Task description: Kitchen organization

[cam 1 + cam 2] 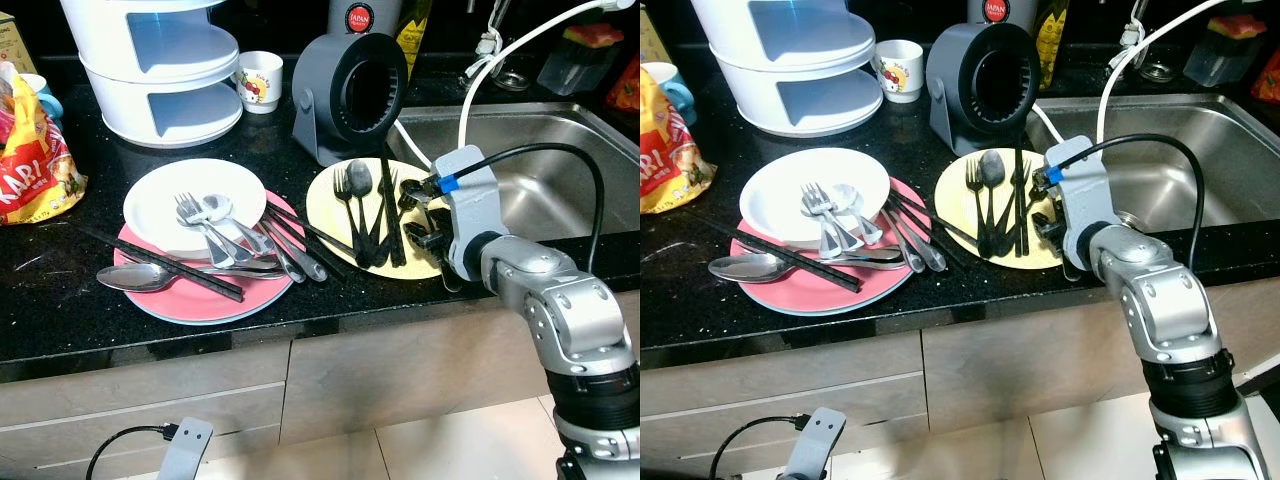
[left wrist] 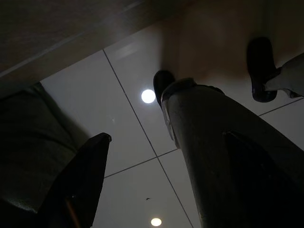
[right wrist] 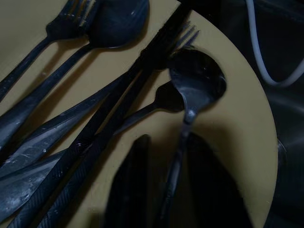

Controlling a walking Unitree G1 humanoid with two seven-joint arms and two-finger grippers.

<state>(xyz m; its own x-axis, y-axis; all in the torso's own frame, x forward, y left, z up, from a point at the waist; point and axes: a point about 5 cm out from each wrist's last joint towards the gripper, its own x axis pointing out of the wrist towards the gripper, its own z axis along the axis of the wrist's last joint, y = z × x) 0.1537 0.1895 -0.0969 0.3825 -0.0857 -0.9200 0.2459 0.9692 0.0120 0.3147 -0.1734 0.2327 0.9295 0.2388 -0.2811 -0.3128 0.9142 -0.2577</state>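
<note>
The right gripper sits over the round pale-yellow plate near the black worktop's front edge beside the steel sink, fingers slightly parted around the handle of a small black spoon. The left gripper hangs over the tiled floor; whether its fingers are open or closed cannot be told.

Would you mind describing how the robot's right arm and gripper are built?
The right arm has rounded silver segments and a ribbed black collar lower down. A blocky grey wrist housing carries a blue tag, with a black cable looping from it. The right gripper has two long black fingers.
</note>
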